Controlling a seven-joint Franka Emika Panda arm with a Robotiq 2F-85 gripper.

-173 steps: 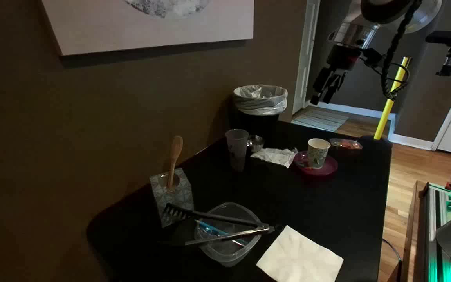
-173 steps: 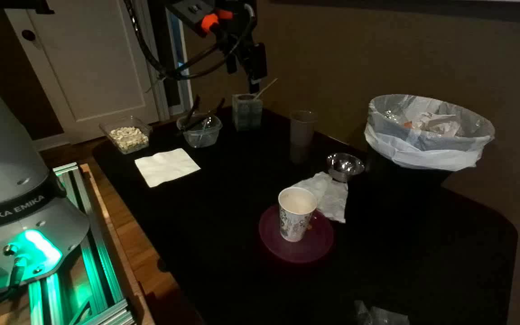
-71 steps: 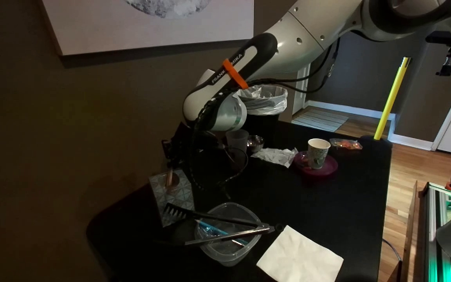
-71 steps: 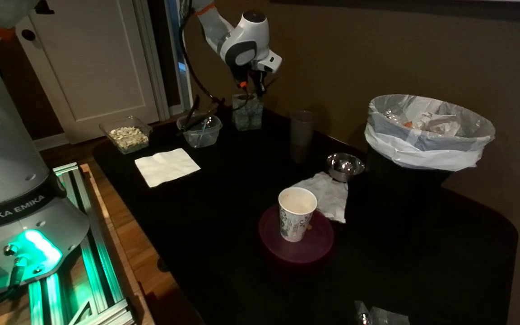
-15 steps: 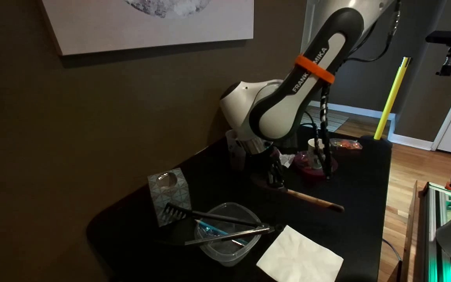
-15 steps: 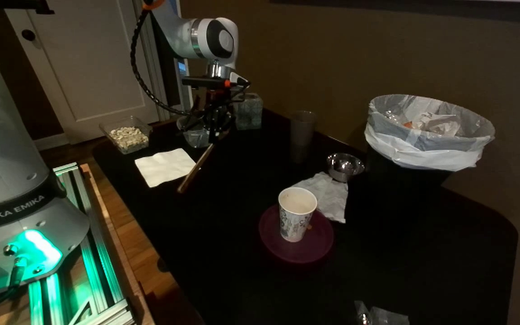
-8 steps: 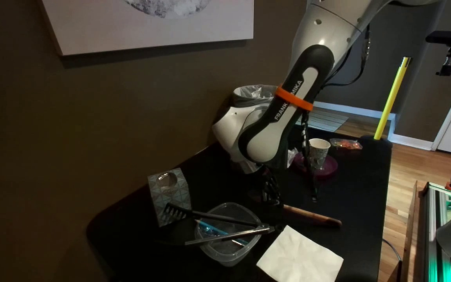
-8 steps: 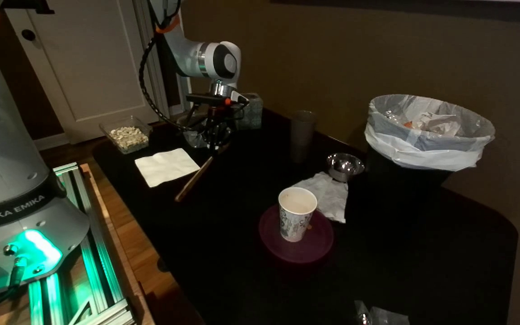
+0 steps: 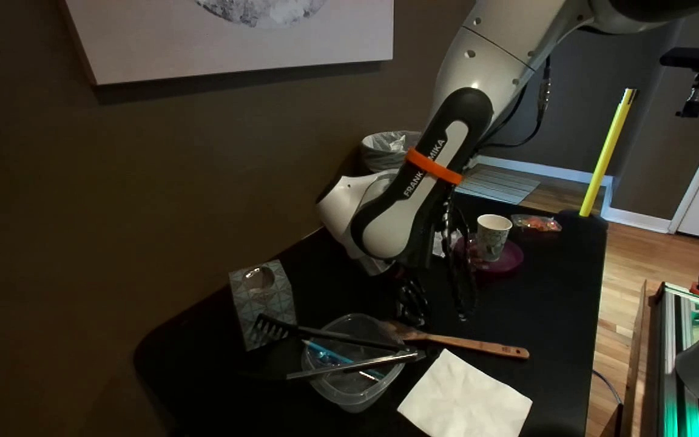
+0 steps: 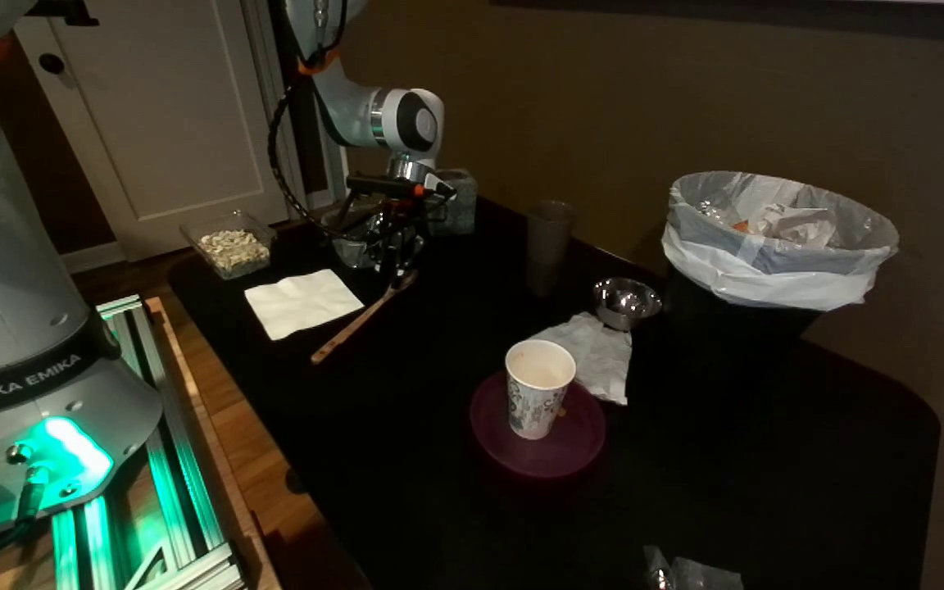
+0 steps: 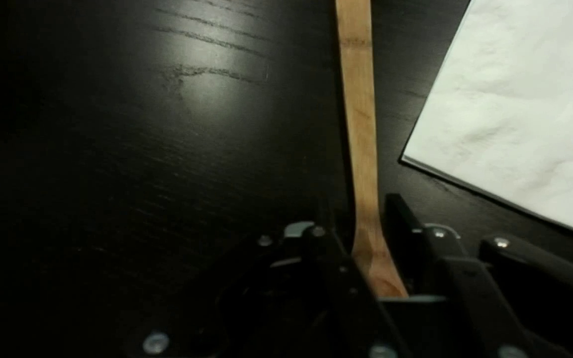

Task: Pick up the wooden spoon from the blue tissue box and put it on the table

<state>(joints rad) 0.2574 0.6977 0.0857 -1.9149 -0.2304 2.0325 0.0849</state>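
Observation:
The wooden spoon (image 9: pixel 477 345) lies flat on the black table (image 9: pixel 531 297), its handle pointing away from the blue tissue box (image 9: pixel 270 306). That box stands near the wall with its top slot showing; it is partly behind the arm in an exterior view (image 10: pixel 462 205). My gripper (image 11: pixel 359 205) is low over the table, around the neck of the spoon (image 11: pixel 361 109). In the wrist view its fingers (image 11: pixel 400 219) stand apart, with a dark gap on either side of the wood. The spoon's head is partly hidden beneath the gripper.
Beside the spoon's head is a clear plastic container (image 9: pixel 349 400) with tongs (image 9: pixel 380 363) across it. A white napkin (image 9: pixel 465 397) lies close to the handle. Farther off are a purple plate (image 10: pixel 492 434) with a paper cup (image 10: pixel 533 401), a tall cup (image 10: pixel 548 246) and a lined bin (image 10: pixel 775 279).
The spoon, earlier upright in the tissue box, was carried over in the gripper. During the last second the gripper came down, the spoon settled on the table, and the fingers parted from it.

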